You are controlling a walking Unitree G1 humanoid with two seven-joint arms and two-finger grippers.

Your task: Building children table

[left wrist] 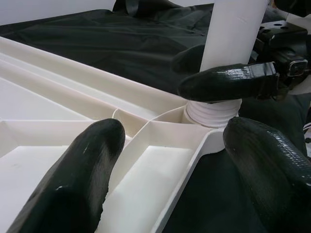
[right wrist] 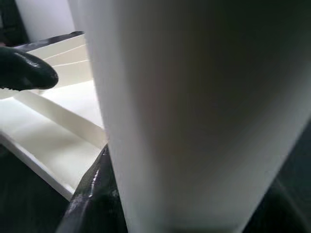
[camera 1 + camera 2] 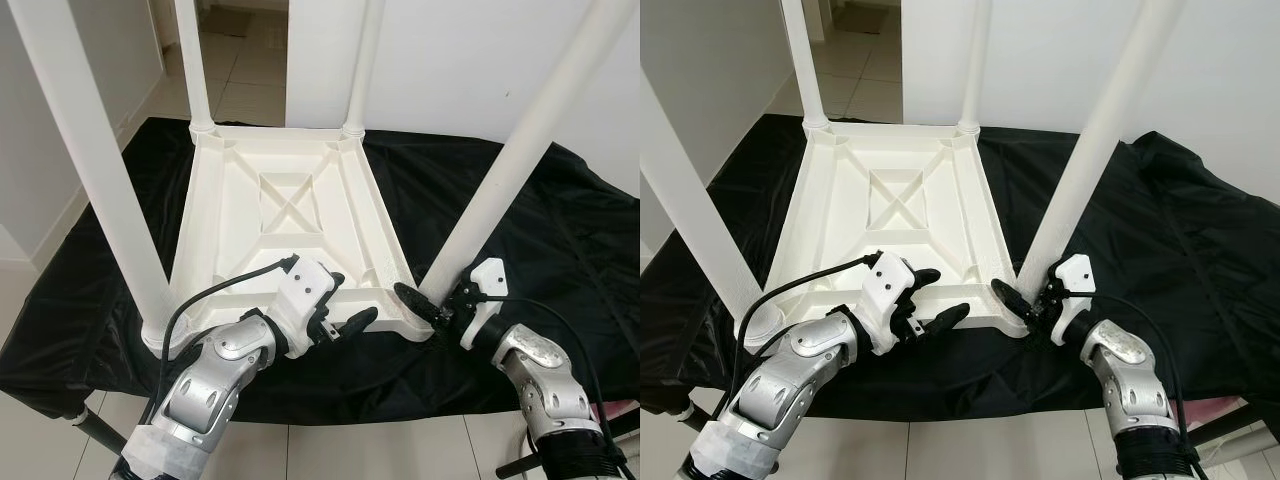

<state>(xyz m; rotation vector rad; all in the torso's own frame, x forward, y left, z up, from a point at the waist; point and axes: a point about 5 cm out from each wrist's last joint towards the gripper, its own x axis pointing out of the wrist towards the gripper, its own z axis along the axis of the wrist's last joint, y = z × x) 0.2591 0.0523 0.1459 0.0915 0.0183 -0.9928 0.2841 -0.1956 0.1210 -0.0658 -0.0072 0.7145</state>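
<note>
A white plastic children's table point(image 3: 290, 215) lies upside down on a black cloth, with its legs pointing up. My right gripper point(image 3: 432, 300) is shut on the near right leg point(image 3: 520, 160) just above its threaded base point(image 1: 214, 114). One black finger point(image 2: 92, 199) presses against the leg; the other is hidden behind it. My left gripper point(image 3: 345, 305) is open at the table's near edge, left of that corner. Its fingers point(image 1: 82, 179) straddle the rim without clamping it.
The near left leg point(image 3: 95, 160) and two far legs point(image 3: 193, 60) stand upright in their sockets. The black cloth point(image 3: 560, 230) covers a low platform, with tiled floor point(image 3: 330, 450) in front and a white wall point(image 3: 450, 60) behind.
</note>
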